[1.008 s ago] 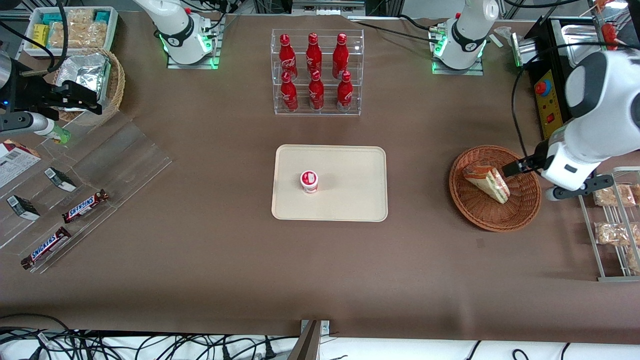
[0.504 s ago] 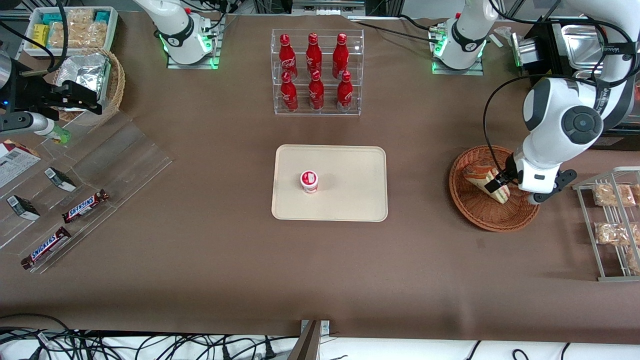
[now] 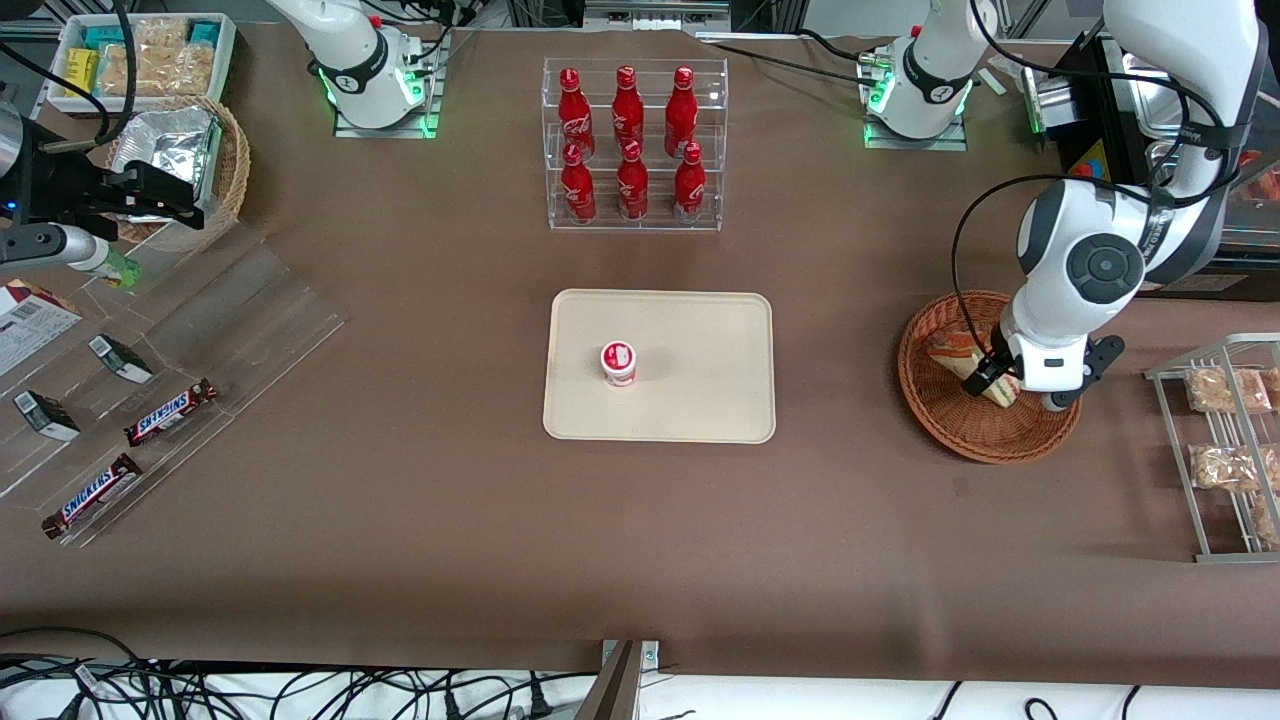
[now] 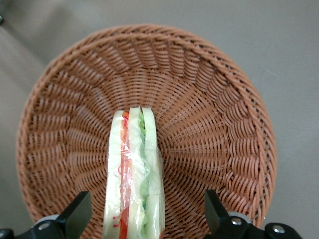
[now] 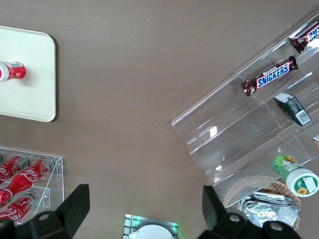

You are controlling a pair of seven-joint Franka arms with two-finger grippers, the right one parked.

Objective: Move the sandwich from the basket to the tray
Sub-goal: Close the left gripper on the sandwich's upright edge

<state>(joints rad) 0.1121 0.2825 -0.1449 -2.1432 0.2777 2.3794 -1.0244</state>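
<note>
The sandwich (image 3: 958,353) is a wrapped wedge with pale bread and green and red filling, lying in the round reddish-brown wicker basket (image 3: 950,425) toward the working arm's end of the table. My gripper (image 3: 990,377) hangs directly over it, partly covering it in the front view. In the left wrist view the sandwich (image 4: 134,174) stands on edge between the two black fingers (image 4: 77,214), which are spread wide and touch neither side; the gripper (image 4: 144,219) is open, over the basket (image 4: 214,124). The cream tray (image 3: 700,400) lies at the table's middle.
A small red-and-white cup (image 3: 618,362) stands on the tray. A clear rack of red bottles (image 3: 632,145) sits farther from the camera than the tray. A wire rack with bagged snacks (image 3: 1225,440) lies beside the basket. Candy bars (image 3: 170,412) on clear steps lie toward the parked arm's end.
The arm has moved down over the basket, and the gripper has come down to above the sandwich. The sandwich has not moved.
</note>
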